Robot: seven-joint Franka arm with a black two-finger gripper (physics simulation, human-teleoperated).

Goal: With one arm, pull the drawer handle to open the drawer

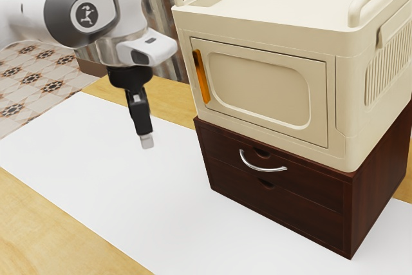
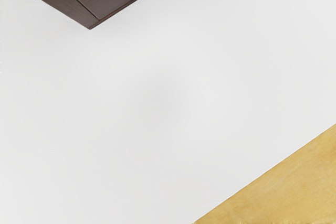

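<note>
Over the white sheet (image 1: pixel 96 159), the gripper (image 1: pixel 147 141) was held; whether its fingers were parted or together could not be made out. It was separated by a stretch of sheet from the dark drawer unit (image 1: pixel 380 191), cut off in the wrist view. The silver handle (image 1: pixel 261 169) was mounted on the closed upper drawer (image 1: pixel 225 149), below the cream box (image 1: pixel 257 88), cropped at the exterior view's right.

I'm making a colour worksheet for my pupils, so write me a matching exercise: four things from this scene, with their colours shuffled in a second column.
Things:
1. Curved drawer handle
2. Drawer cabinet
3. Upright strip on the box's door
4. Box atop the cabinet

Colours:
A. Orange
B. Cream
C. Silver
D. Dark brown

Pairs: 1-C, 2-D, 3-A, 4-B
</note>
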